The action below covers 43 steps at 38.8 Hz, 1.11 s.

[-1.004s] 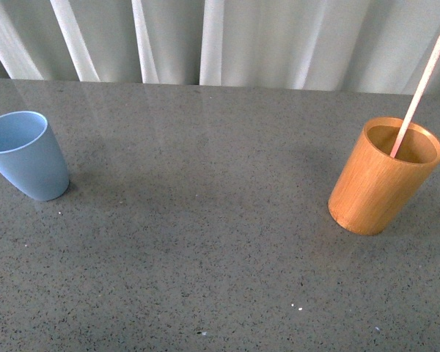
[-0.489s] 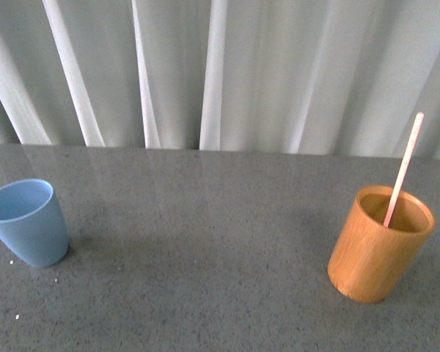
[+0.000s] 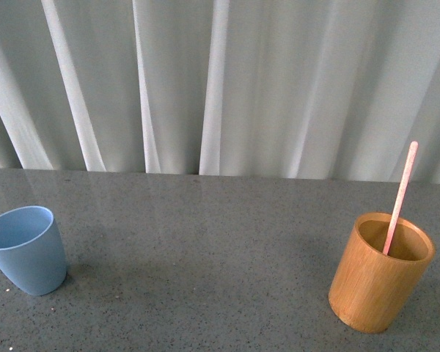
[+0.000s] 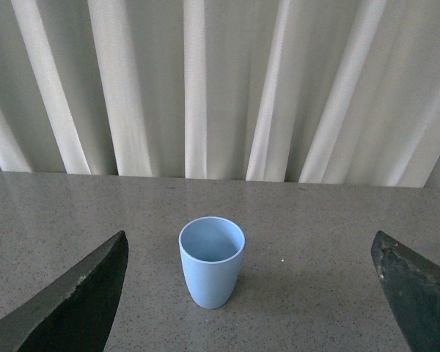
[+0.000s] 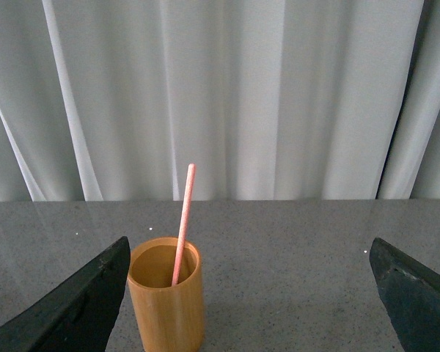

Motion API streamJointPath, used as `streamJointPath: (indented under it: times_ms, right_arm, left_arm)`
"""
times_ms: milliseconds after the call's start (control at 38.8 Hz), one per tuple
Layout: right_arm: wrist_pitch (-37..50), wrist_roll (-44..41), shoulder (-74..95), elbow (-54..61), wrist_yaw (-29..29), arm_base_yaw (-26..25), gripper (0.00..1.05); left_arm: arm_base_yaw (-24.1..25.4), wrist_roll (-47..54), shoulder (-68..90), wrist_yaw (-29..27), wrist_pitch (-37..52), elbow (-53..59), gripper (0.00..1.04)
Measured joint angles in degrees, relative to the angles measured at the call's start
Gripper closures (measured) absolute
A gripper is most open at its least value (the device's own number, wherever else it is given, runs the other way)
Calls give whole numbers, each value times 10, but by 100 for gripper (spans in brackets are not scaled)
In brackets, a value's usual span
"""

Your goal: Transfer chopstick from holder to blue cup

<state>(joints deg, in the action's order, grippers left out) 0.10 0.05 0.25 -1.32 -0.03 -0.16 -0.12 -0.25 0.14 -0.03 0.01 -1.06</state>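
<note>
The orange-brown wooden holder (image 3: 380, 275) stands upright at the right of the grey table, with one pale pink chopstick (image 3: 400, 198) leaning in it. The light blue cup (image 3: 26, 249) stands empty at the left. Neither arm shows in the front view. In the left wrist view the blue cup (image 4: 211, 261) stands ahead of my open, empty left gripper (image 4: 253, 293), slightly off centre between the dark fingers (image 4: 81, 301). In the right wrist view the holder (image 5: 166, 293) and chopstick (image 5: 183, 224) stand ahead of my open, empty right gripper (image 5: 249, 297), close to one finger (image 5: 81, 304).
A grey speckled tabletop (image 3: 205, 249) runs between the cup and the holder. White pleated curtains (image 3: 220, 81) hang behind the table's far edge.
The front view has tilted upward: cup, holder and table edge sit lower in the picture and more curtain shows. The cup, holder and chopstick keep their places on the table.
</note>
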Motion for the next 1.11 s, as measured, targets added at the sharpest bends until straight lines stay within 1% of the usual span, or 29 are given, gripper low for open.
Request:
streamJointPath:
  times_ms: [26,51,77,129,154,206,283,335,360,412,489,592,695,824,978,1107]
  right_arm:
    - [0,0,0,0,0,0,10]
    - [0,0,0,0,0,0,10]
    - [0,0,0,0,0,0,10]
    - [0,0,0,0,0,0,10]
    - [0,0,0,0,0,0,10]
    - [0,0,0,0,0,0,10]
    - [0,0,0,0,0,0,10]
    - [0,0,0,0,0,0,10]
    - [0,0,0,0,0,0,10]
    - [0,0,0,0,0,0,10]
    - [0,0,0,0,0,0,10]
    - [0,0,0,0,0,0,10]
    - [0,0,0,0,0,0,10]
    - [0,0,0,0,0,0,10]
    - [0,0,0,0,0,0,10]
    - [0,0,0,0,0,0,10]
  left_arm:
    - [-2,-2,3,-8,-3,-1,7]
    - [-16,-27,22,-56,-47,-16,7]
    - [-40,-71,67,-120,-126,-48,7]
    - [-70,-153,139,-195,-219,-84,7]
    - [-75,-179,155,-200,-233,-86,7]
    - [-74,-219,179,-194,-240,-93,7]
    - [-54,-236,218,-170,-218,-122,7]
    - [-40,-235,247,-157,-196,-140,7]
    - [-25,-229,282,-141,-173,-162,7]
    - [-1,-219,348,-106,-167,-204,7]
    - [18,-203,418,-81,-157,-247,7]
    - [41,-175,536,-57,-165,-329,7]
    - [55,-152,667,-39,-207,-433,7]
    - [56,-134,752,-28,-240,-503,7]
    - [49,-115,833,-43,-252,-553,7]
    - [46,-114,885,-57,-245,-570,7]
